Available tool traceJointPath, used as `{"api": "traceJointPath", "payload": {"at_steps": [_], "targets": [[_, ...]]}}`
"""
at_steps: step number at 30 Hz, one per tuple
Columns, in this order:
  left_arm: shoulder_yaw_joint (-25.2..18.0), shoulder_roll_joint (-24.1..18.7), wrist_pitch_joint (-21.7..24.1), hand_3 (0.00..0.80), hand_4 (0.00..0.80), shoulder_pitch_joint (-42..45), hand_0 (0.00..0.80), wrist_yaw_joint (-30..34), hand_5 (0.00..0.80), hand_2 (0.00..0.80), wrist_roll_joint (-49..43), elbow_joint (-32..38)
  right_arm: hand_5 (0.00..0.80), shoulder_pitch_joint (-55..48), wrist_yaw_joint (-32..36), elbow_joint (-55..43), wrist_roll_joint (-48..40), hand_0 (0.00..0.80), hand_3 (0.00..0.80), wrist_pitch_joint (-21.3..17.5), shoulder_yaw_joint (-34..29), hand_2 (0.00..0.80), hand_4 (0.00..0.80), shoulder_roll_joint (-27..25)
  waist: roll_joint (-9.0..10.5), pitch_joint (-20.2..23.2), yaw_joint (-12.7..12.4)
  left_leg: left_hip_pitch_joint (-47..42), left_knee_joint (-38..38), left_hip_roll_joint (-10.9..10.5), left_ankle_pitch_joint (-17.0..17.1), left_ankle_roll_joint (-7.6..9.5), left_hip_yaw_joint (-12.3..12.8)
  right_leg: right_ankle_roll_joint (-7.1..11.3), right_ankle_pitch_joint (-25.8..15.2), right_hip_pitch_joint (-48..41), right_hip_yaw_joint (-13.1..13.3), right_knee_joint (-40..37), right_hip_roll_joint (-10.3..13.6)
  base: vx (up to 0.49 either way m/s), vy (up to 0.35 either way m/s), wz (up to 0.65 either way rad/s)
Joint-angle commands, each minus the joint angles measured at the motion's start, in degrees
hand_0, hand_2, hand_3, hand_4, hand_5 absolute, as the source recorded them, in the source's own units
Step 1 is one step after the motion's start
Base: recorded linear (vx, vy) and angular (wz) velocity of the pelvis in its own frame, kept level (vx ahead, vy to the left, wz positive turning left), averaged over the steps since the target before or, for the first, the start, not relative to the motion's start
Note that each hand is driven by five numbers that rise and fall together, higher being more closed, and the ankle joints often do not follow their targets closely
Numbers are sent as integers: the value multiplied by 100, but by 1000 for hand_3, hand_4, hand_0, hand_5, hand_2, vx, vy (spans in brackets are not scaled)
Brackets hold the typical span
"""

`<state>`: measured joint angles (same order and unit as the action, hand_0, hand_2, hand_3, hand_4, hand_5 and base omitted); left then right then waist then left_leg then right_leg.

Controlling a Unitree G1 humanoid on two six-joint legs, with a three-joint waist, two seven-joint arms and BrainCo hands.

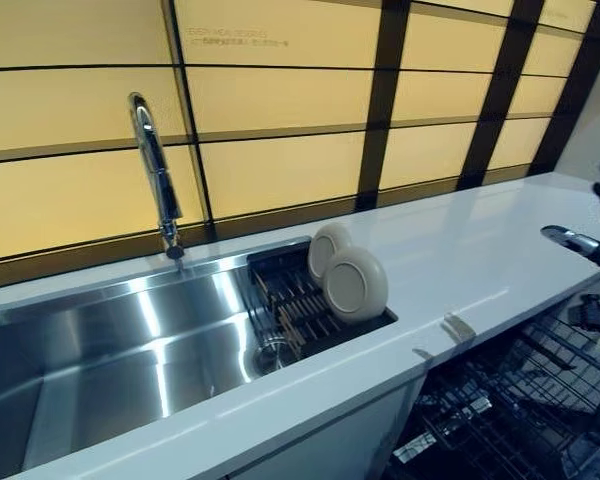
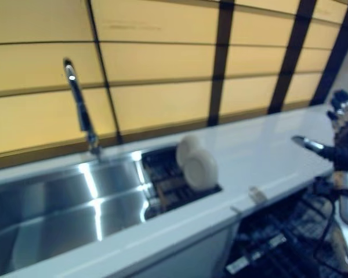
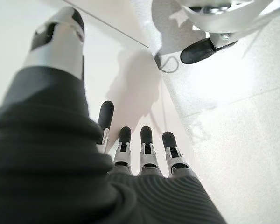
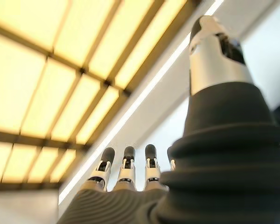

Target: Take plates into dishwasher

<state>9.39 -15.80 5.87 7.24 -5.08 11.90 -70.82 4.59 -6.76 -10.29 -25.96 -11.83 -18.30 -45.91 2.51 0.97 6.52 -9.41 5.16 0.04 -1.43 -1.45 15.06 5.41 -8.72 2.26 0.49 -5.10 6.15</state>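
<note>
Two round cream plates stand on edge in a dark dish rack (image 1: 285, 300) at the right end of the sink: a front plate (image 1: 355, 284) and a back plate (image 1: 327, 248) behind it. My right hand (image 2: 342, 113) is open and empty, raised over the right end of the white counter (image 1: 480, 250), well to the right of the plates; its straight fingers (image 4: 126, 168) show in the right wrist view. My left hand (image 3: 144, 144) shows only in the left wrist view, open and empty, hanging low over the floor. The open dishwasher's wire rack (image 1: 510, 410) is under the counter at lower right.
A steel sink (image 1: 110, 350) with a tall chrome faucet (image 1: 155, 170) fills the left half. A yellow panelled wall with dark strips runs behind the counter. A small grey latch (image 1: 458, 326) sits on the counter's front edge above the dishwasher.
</note>
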Motion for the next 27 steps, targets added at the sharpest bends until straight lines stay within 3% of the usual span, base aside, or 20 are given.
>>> {"api": "traceJointPath", "payload": {"at_steps": [1, 7, 14, 23, 27], "targets": [[18, -183, 133, 0, 0, -542, 0, -60, 0, 0, -244, -80, 0, 747, 364, 37, -37, 0, 0, 74, 123, 0, 0, -318, 95, -56, -167, 362, -16, -33, 108, 126, -855, 79, 269, -431, -272, 162, 123, 6, -56, 13], [146, -215, 88, 0, 0, -606, 0, -55, 0, 0, -295, -193, 0, 1366, 1017, 197, -331, 0, 0, 593, 639, 0, 0, -625, 156, -14, -305, 395, -16, 6, 148, 60, -928, 41, 293, -489, -423, 114, 89, -5, -51, 9], [228, -251, 53, 0, 0, -704, 0, -62, 0, 0, -273, -147, 0, 2052, 1565, 628, -894, 0, 0, 1517, 1315, 0, 0, -757, 196, 13, -402, 396, -16, 39, 188, 10, -997, -13, 333, -546, -525, 97, 33, 1, -45, 4], [327, -228, -118, 0, 0, -807, 0, -82, 0, 0, -254, -29, 0, 2531, 2056, 1534, -1307, 0, 0, 2677, 1986, 0, 0, -346, 236, -6, -557, 412, -16, 71, 255, -35, -1131, -85, 396, -633, -688, 92, -17, -5, -27, 6], [378, -218, -170, 0, 0, -810, 0, -98, 0, 0, -266, -34, 0, 2673, 2128, 2019, -1573, 0, 0, 2925, 2168, 0, 0, -158, 252, -24, -638, 415, -16, 92, 274, -55, -1191, -104, 423, -676, -757, 88, -31, -4, -21, 15]]}}
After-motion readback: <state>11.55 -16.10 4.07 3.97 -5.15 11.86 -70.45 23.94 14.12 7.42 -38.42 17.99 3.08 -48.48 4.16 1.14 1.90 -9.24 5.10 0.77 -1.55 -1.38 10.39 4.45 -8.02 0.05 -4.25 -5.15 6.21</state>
